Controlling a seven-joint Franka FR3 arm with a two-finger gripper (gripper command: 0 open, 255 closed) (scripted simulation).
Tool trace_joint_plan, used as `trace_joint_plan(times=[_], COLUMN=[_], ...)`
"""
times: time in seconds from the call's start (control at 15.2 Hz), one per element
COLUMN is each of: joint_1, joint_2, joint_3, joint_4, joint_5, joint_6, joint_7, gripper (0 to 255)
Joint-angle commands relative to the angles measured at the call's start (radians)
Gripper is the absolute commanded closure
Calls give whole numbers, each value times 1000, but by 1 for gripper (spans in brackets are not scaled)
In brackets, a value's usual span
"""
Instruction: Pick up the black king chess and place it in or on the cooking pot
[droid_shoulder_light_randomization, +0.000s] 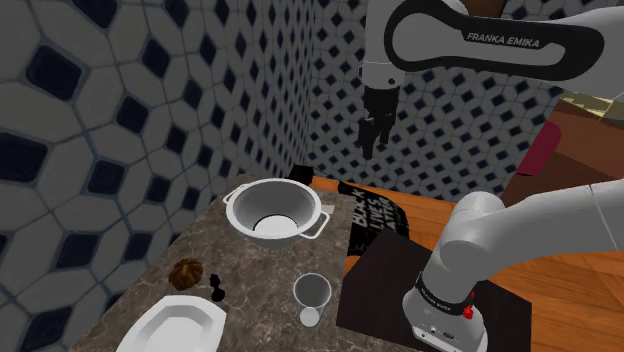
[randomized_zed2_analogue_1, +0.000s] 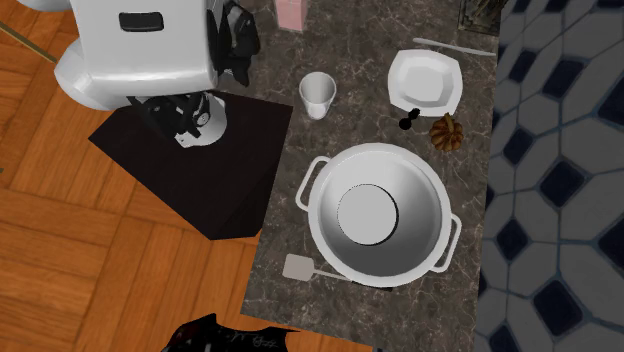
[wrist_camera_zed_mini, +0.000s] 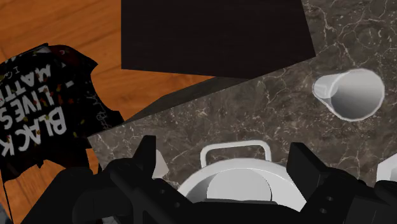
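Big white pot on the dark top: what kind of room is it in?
Probably a kitchen. The pot, a cup and a plate sit on a dark veined counter, with a tiled wall behind it.

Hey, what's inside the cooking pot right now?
Nothing: the pot shows only its bare pale floor, none of it covered. The black king stands outside, beside the plate.

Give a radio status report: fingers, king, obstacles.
Gripper high by the pot, fingers open, empty. King on counter, untouched. Plate and brown cone flank it closely.
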Motion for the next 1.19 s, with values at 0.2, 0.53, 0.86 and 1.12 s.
trace_joint_plan(times=[0.2, 0.53, 0.86, 1.12], joint_1=[15, 38, 56, 68], joint_2=[64, 192, 345, 481], joint_3=[44, 116, 186, 239], joint_4=[-17, -22, 5, 48], joint_5=[36, 85, 117, 126], joint_6=[67, 179, 287, 365], joint_7=[48, 124, 199, 260], gripper=[0, 0, 0, 0])
